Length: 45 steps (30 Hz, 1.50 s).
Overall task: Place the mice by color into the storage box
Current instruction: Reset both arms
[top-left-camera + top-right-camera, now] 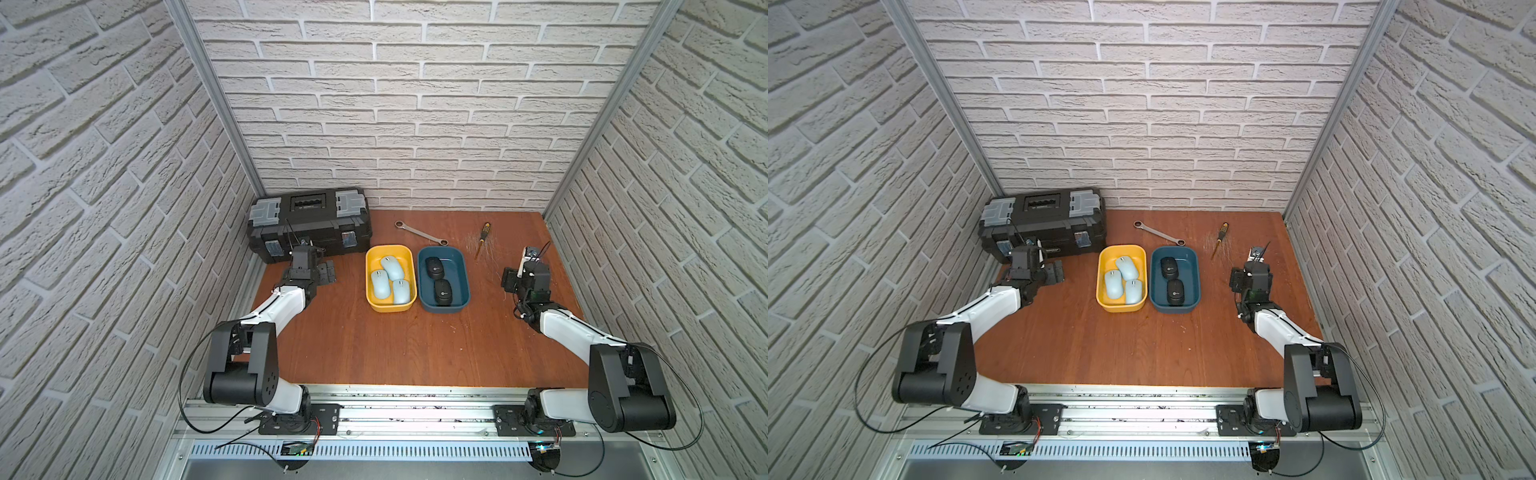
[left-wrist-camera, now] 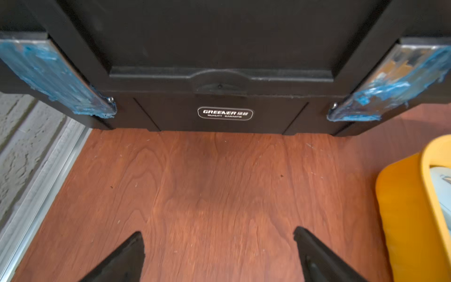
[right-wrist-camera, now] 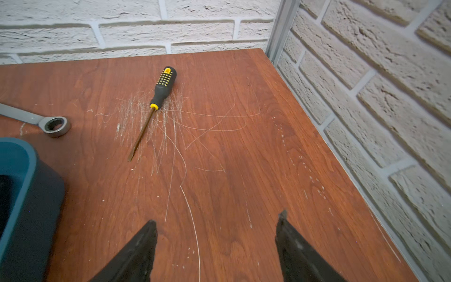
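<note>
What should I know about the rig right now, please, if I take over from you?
Left tool: open, empty, facing the black toolbox.
Right tool: open, empty, over the table near the screwdriver.
Three pale blue mice lie in the yellow bin; two black mice lie in the dark blue bin.
Done: all five mice sorted by color.
To do: seemingly nothing but retracting the arms.

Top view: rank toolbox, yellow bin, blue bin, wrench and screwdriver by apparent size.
In a top view, largest to smallest:
1. toolbox, clearly the largest
2. yellow bin and blue bin: they look about alike, so not ranked
3. wrench, the longer of the two tools
4. screwdriver, the smallest
</note>
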### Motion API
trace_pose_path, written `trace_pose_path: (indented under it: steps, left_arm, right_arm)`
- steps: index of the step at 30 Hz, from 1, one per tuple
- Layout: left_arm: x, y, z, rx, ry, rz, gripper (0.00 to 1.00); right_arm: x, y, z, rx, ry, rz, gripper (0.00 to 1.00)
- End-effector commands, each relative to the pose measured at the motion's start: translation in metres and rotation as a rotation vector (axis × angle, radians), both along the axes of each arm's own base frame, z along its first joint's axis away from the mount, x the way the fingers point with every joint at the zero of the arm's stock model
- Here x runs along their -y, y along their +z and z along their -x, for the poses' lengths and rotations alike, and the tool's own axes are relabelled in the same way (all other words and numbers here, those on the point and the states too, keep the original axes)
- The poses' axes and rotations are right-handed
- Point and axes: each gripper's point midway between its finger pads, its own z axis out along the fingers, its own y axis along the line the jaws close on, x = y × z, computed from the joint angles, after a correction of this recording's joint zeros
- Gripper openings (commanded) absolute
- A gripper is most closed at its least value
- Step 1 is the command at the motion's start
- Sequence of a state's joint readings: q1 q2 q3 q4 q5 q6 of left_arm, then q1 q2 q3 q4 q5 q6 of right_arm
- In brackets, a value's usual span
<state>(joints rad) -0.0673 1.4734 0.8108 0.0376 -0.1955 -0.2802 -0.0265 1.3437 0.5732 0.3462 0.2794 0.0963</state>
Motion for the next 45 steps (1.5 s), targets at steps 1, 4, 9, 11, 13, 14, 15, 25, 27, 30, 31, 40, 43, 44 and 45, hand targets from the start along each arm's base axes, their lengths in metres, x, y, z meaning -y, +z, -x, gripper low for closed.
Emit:
trace_pose_path:
  steps: [1,4,9,11,13,14,15,25,27,30,31,40,43,44,45]
  left_arm:
    - [-0.006,0.011,-0.008,0.081,0.008,-0.042,0.97]
    - [-0.006,0.015,-0.006,0.11,-0.015,-0.076,0.97]
    - [-0.012,0.003,0.003,0.097,-0.017,-0.124,0.97]
    - [-0.012,0.003,0.006,0.128,-0.02,-0.13,0.97]
    - [-0.012,-0.001,0.008,0.136,-0.036,-0.146,0.97]
    - [-0.009,-0.003,0.008,0.14,-0.059,-0.152,0.97]
    - [-0.003,-0.006,0.009,0.153,-0.107,-0.159,0.98]
    - [-0.019,-0.007,0.016,0.312,-0.068,-0.218,0.96]
    - [-0.02,-0.009,0.016,0.318,-0.062,-0.224,0.96]
    - [-0.027,-0.011,0.015,0.311,-0.022,-0.217,0.96]
    - [-0.03,-0.012,0.013,0.303,-0.013,-0.21,0.96]
    - [-0.027,-0.02,0.011,0.316,-0.085,-0.111,0.98]
    - [-0.021,-0.027,0.015,0.321,-0.126,-0.095,0.98]
    - [-0.022,-0.025,0.013,0.34,-0.126,-0.088,0.98]
    - [-0.023,-0.028,0.013,0.328,-0.131,-0.071,0.98]
  right_arm:
    - [-0.008,0.02,-0.003,0.118,0.062,0.003,0.76]
    - [-0.014,0.015,-0.001,0.122,0.091,-0.011,0.76]
    - [-0.016,-0.004,-0.005,0.093,0.103,-0.005,0.76]
    - [-0.017,-0.013,-0.006,0.099,0.106,-0.005,0.75]
    - [-0.019,-0.018,-0.005,0.116,0.119,0.0,0.73]
    - [-0.02,-0.018,-0.003,0.131,0.122,0.006,0.72]
    - [-0.023,-0.018,-0.002,0.151,0.135,0.009,0.72]
    - [-0.029,-0.028,0.001,0.162,0.158,0.027,0.93]
    - [-0.037,-0.032,-0.008,0.121,0.204,0.038,1.0]
    - [-0.036,-0.032,-0.008,0.113,0.198,0.034,1.0]
    - [-0.035,-0.032,-0.008,0.107,0.195,0.033,1.0]
    - [-0.04,-0.032,-0.009,0.109,0.224,0.031,1.0]
    - [-0.043,-0.033,-0.01,0.105,0.245,0.029,1.0]
    - [-0.043,-0.033,-0.01,0.105,0.246,0.03,1.0]
    - [-0.043,-0.033,-0.01,0.104,0.245,0.029,1.0]
